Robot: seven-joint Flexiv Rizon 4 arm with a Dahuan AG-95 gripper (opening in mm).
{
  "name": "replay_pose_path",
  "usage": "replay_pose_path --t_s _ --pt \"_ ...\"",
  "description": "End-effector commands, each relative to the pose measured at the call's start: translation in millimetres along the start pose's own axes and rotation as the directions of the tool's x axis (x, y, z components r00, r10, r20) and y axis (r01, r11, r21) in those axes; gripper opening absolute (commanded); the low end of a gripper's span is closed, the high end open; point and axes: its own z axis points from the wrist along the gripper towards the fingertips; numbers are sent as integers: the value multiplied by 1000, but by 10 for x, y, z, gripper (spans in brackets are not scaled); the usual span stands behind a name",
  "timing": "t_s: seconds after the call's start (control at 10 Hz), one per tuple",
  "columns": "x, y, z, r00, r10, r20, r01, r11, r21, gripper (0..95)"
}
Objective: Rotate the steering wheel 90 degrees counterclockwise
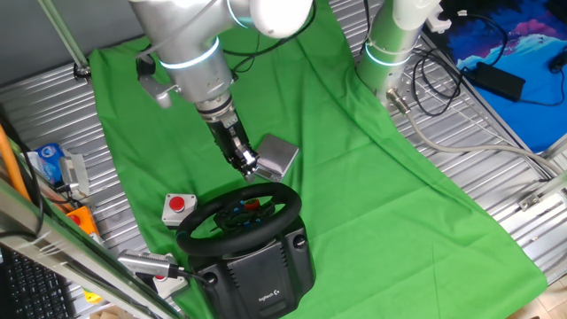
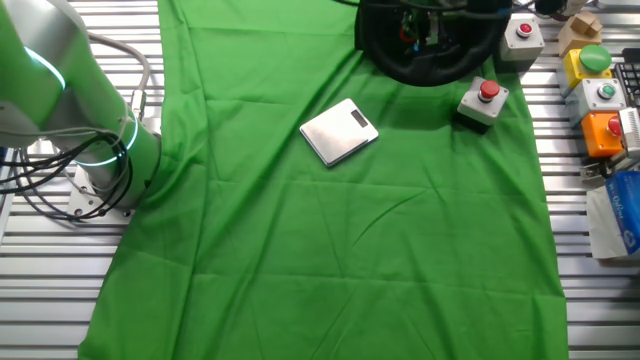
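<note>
The gripper (image 1: 251,166) is held just beyond the far rim of the steering wheel (image 1: 239,215); whether its fingers are parted cannot be told.

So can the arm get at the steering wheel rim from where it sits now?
Probably yes. The end effector hangs just above the steering wheel at its far rim, with nothing between them; the flat grey scale lies beside it on the cloth.
</note>
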Motion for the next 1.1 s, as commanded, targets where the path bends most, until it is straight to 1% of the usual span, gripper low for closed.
replay_pose_path --t_s 0.1,0.3,0.4,0.6,0.8,0.9,1.0,1.1 --pt "13 -1 2 1000 -7 5 7 1000 -1 0" --pt "20 -2 5 1000 -12 5 12 1000 -2 0" --pt "20 -2 5 1000 -20 -2 19 1000 -5 0" --pt "20 -2 5 1000 -29 1 29 999 -13 0" --pt "20 -2 5 999 -37 6 37 999 -28 0" --pt "20 -2 5 1000 -12 12 12 998 -57 0" --pt "20 -2 5 1000 9 20 -7 998 -57 0" --pt "20 -2 5 999 26 21 -25 998 -58 0"
